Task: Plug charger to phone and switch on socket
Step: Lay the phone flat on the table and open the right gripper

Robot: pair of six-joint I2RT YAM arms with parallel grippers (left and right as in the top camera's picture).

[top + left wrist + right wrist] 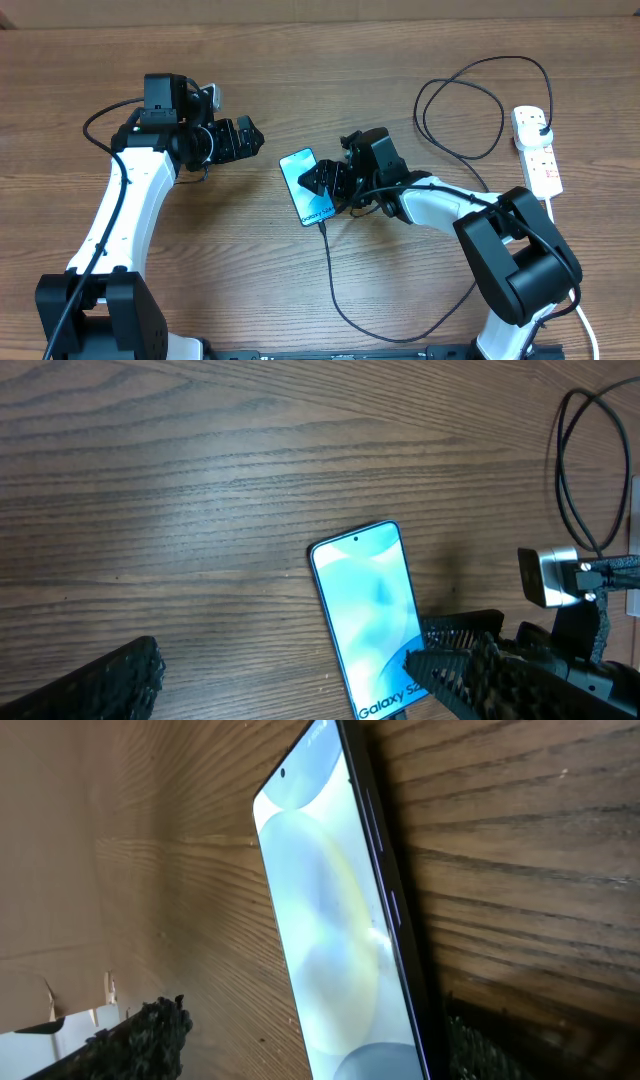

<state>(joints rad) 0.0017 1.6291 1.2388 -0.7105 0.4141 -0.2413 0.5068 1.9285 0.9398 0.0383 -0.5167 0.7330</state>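
- From above, the phone (305, 187) is lying flat near the middle of the brown wooden worktop (300, 70). Its light blue screen is facing up.
- The right fingers (318, 178) are hanging over the phone's right side, near its lower end. They are standing apart and not squeezing anything.
- The left fingers (247, 137) are hovering to the left of the phone and not touching it. They are spread wide and holding nothing.
- The charger (327, 265) is reaching the phone's lower end with its thin black cable. The cable is running toward the near edge, bending to the right, then making big loops at the far right. I cannot tell if the tip is all the way in.
- The socket (540, 160) is lying at the right edge, well apart from the phone. The white plug (541, 124) is sitting in its far end. A white cord (584, 318) is showing near the bottom right corner.
- From the left wrist, the phone (370, 620) is lying tilted, with the word "Galaxy" at its near end. One of the left fingers (110, 680) is peeking in at the bottom left, well apart from the phone. The right fingers (460, 660) are sitting just beside the phone's right edge. Loops of the charger (580, 470) are showing at the top right.
- From the right wrist, the phone (330, 940) is filling the middle, very close. One of the right fingers (150, 1030) is standing to its left, with bare wood between. The other one is showing dark just beside the phone's right edge.
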